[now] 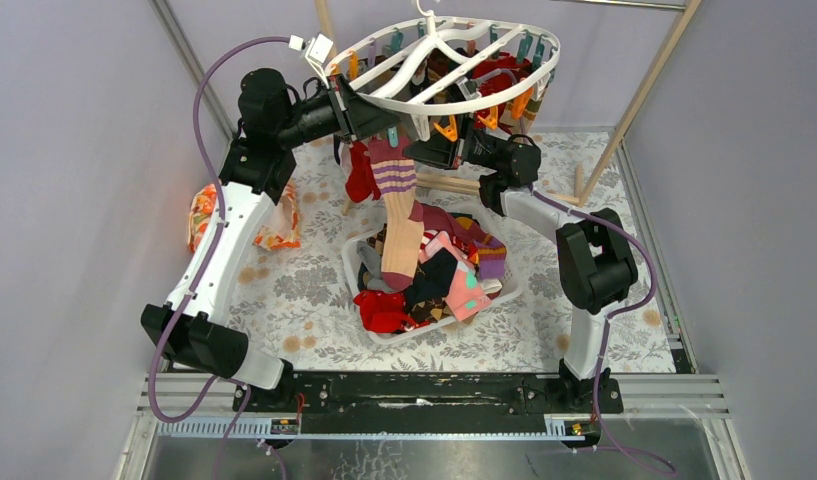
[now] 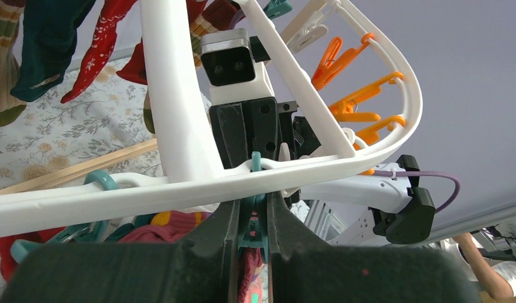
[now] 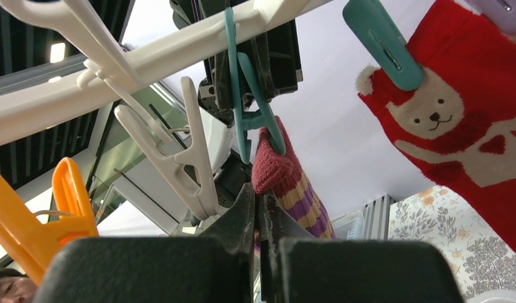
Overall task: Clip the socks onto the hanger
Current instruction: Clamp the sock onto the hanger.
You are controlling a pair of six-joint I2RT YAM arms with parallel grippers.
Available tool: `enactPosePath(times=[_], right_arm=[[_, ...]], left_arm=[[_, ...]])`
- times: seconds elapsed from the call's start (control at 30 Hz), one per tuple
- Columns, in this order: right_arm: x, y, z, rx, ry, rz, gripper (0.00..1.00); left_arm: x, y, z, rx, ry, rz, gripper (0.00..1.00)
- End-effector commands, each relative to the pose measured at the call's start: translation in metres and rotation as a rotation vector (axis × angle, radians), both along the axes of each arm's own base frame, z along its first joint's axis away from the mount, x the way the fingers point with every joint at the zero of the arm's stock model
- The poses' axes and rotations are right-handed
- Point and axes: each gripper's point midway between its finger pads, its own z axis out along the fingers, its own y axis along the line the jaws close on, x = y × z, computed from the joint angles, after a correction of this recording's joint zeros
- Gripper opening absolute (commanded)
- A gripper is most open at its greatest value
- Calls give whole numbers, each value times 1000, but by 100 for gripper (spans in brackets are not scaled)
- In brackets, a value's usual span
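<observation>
Your left pincer [image 2: 252, 218] was clenched on a smooth teal clip [image 2: 251, 235]. The hanger [image 2: 173, 95], with its glossy white plastic rim, curved just above the pincer's fingers. Your right pincer [image 3: 261, 211] gripped the ribbed knit cuff of a striped sock [image 3: 287, 183], red with tan and purple bands, right beneath that clip. Well below both pincers, soft mixed socks [image 1: 439, 275] lay heaped in a white basket on the floral-patterned worktop [image 1: 304, 290].
</observation>
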Motion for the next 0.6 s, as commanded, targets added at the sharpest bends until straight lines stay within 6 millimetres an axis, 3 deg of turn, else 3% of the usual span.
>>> enactPosePath(times=[0.0, 0.4, 0.57], right_arm=[[-23, -18, 41, 131, -187, -47, 0], [-29, -20, 45, 129, -219, -47, 0], [-21, -24, 51, 183, -218, -119, 0]], left_arm=[[-13, -2, 2, 6, -21, -65, 0], [-9, 1, 6, 19, -62, -28, 0], [-9, 1, 8, 20, -73, -28, 0]])
